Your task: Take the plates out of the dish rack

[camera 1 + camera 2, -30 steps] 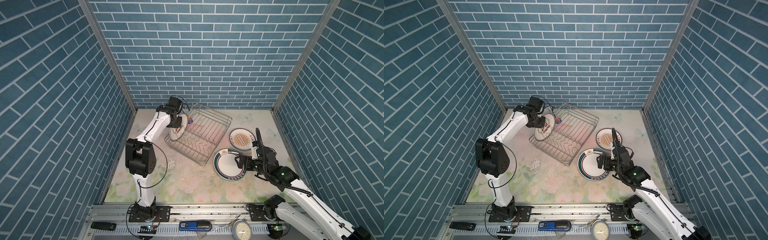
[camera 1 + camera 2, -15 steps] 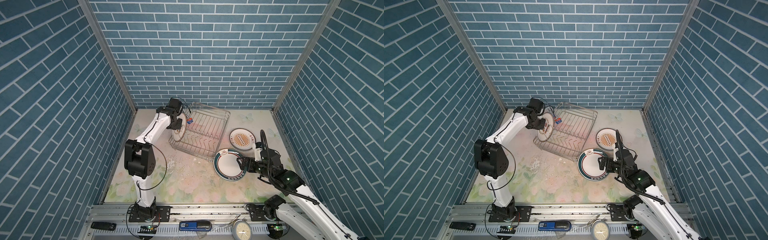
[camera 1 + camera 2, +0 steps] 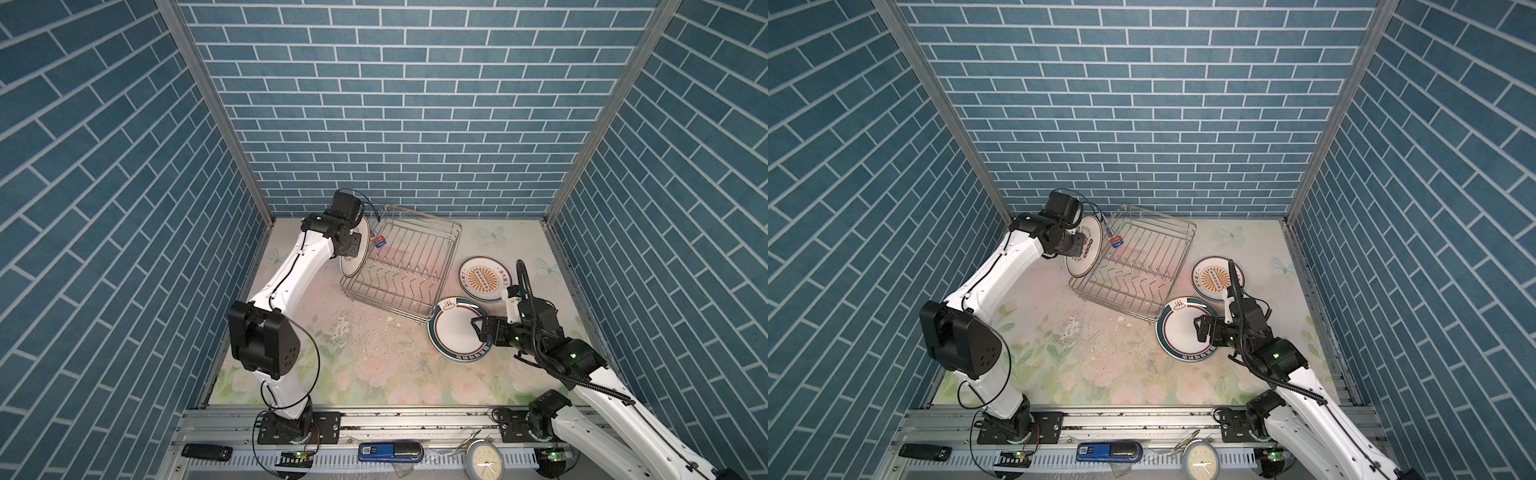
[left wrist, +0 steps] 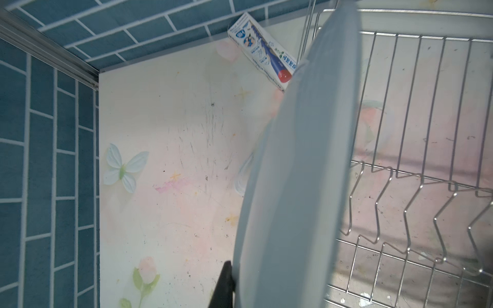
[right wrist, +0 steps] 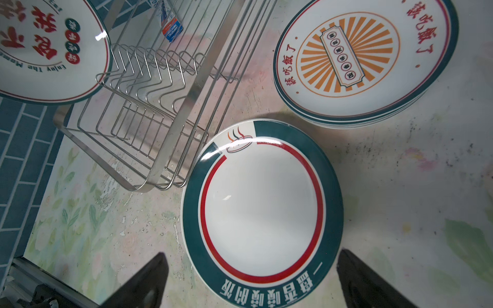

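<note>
One white plate (image 3: 353, 266) (image 3: 1090, 259) with red characters stands on edge at the left end of the dish rack (image 3: 415, 249) (image 3: 1150, 253). My left gripper (image 3: 358, 245) (image 3: 1081, 245) is shut on its rim. The left wrist view shows that plate (image 4: 293, 186) edge-on, with one black finger (image 4: 224, 285) pressed to it. A teal-rimmed plate (image 3: 453, 328) (image 5: 261, 208) lies flat on the table by the rack's near corner. My right gripper (image 3: 478, 328) (image 5: 253, 282) hangs open over that plate's near edge. A stack of sunburst plates (image 3: 483, 277) (image 5: 365, 61) lies behind it.
A small blue and white box (image 3: 378, 241) (image 4: 262, 53) lies at the rack's back left. The brick walls stand close behind and beside the rack. On the front rail sit a clock (image 3: 484, 459), a blue device (image 3: 390, 451) and a black remote (image 3: 206, 451).
The left jaws have shut on the upright plate. The rack has turned, its near end swinging right. The right arm has shifted only slightly, its jaws still open.
</note>
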Robot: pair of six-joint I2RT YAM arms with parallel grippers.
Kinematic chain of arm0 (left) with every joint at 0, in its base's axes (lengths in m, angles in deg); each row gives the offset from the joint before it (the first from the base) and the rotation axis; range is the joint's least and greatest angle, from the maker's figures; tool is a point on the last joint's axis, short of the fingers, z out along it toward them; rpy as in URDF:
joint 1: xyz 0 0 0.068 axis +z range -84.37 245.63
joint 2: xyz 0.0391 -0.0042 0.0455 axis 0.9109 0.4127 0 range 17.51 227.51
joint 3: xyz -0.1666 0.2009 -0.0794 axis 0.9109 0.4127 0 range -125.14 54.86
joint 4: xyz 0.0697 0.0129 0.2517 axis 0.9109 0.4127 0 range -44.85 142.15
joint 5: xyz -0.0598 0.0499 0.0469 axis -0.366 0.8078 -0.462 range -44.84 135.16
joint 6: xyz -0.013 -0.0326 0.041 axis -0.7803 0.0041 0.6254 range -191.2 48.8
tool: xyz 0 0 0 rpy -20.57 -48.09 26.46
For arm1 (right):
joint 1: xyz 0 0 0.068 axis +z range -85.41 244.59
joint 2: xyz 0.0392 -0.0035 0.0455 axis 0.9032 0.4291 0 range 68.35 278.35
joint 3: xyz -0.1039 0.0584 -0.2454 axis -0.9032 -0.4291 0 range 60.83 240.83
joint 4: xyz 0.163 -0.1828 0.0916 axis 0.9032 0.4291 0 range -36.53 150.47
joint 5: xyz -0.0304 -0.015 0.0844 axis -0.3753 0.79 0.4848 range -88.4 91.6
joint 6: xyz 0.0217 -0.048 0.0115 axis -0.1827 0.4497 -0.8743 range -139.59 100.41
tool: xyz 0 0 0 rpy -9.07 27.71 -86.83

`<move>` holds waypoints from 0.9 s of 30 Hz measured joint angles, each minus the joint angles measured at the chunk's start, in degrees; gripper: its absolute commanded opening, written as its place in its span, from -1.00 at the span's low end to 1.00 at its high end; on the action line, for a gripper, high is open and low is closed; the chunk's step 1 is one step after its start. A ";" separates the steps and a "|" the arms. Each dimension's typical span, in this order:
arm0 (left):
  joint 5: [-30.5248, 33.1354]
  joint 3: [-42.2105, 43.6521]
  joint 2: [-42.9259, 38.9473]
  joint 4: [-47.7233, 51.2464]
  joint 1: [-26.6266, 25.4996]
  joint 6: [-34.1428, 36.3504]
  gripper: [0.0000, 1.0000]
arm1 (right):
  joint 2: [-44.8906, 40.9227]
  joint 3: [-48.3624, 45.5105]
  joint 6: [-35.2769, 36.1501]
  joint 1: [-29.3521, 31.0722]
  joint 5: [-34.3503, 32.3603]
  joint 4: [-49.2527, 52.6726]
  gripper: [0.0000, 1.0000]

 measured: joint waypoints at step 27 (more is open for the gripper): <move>-32.57 37.16 -26.49 -25.14 -13.84 -41.62 -1.00 | 10.82 -6.99 -15.21 0.00 18.71 -48.00 0.80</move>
